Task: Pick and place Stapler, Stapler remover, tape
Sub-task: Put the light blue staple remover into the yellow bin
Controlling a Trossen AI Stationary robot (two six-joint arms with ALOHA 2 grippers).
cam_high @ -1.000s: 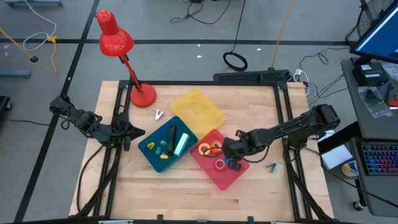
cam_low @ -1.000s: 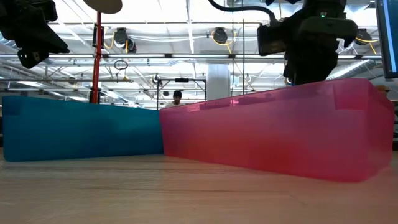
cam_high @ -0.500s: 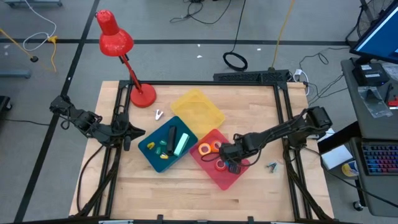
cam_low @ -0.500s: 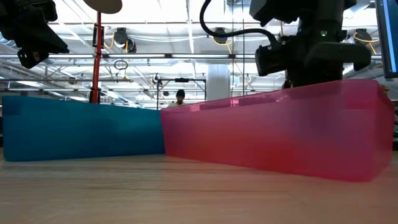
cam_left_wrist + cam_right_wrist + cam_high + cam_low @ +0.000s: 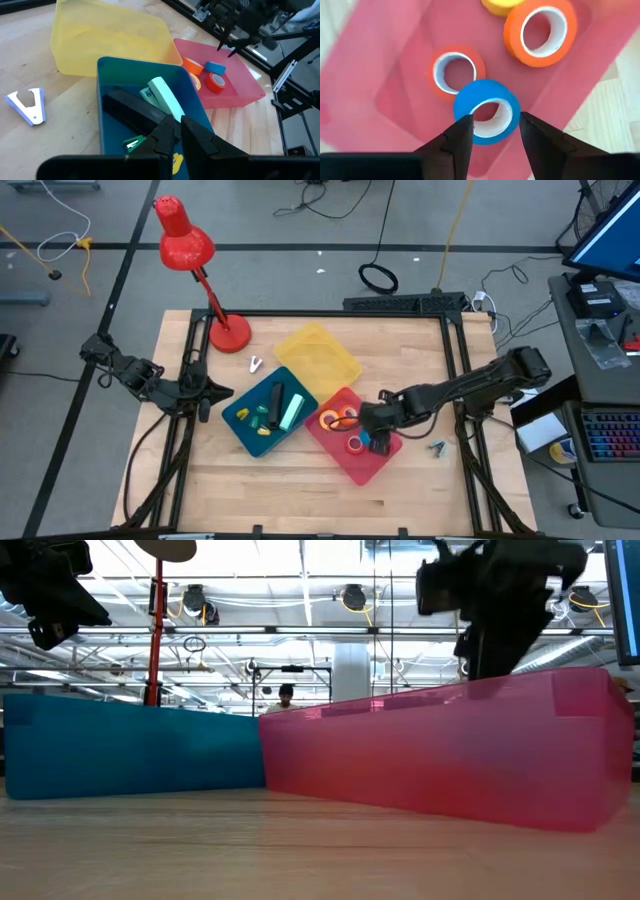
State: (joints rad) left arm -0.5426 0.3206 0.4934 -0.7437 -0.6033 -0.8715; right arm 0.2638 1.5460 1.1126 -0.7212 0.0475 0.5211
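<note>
Since a moment before, my right pincer (image 5: 492,131) had spread, releasing the blue tape roll (image 5: 486,111) into the pink tray (image 5: 380,60); light, stiff, best gripped across its rim.

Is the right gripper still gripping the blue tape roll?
No. In the right wrist view the right gripper fingers flank the blue tape roll, overlapping its edges; they have opened and let it go.

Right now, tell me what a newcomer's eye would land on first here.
The red lamp at the table's far left corner. Then three trays mid-table: yellow, blue, pink. The right end effector hangs open over the pink tray, a blue tape roll just beneath its fingers.
</note>
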